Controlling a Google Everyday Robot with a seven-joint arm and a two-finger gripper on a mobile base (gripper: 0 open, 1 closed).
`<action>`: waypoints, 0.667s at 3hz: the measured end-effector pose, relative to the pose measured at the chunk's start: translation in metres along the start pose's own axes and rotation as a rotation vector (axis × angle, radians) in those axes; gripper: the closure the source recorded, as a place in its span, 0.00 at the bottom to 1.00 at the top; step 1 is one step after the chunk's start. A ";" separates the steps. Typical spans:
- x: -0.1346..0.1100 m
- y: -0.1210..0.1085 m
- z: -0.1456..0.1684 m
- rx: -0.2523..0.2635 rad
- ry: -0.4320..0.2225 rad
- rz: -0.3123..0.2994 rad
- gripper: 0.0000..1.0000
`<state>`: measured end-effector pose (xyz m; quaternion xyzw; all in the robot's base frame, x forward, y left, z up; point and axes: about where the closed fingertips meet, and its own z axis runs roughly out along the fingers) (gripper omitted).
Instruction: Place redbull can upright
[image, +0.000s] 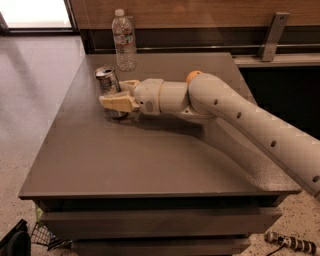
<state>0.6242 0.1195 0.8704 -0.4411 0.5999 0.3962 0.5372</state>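
Note:
The redbull can (106, 79) is a slim silver can with a shiny round top. It stands upright, leaning slightly, at the back left of the dark table (150, 160). My gripper (113, 93) reaches in from the right and is opening around the can's lower half. One cream finger (116, 102) crosses in front of the can and the other (129, 84) lies behind it. The can's base shows below the near finger. The white arm (240, 120) stretches across the table from the right.
A clear plastic water bottle (123, 40) with a white cap stands just behind the can near the table's back edge. A wooden wall with a metal rail (272, 37) runs behind. Cables and a dark object (20, 240) lie on the floor.

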 end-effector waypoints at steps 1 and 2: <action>0.000 0.002 0.002 -0.004 0.000 -0.001 0.07; -0.001 0.003 0.003 -0.007 0.000 -0.001 0.00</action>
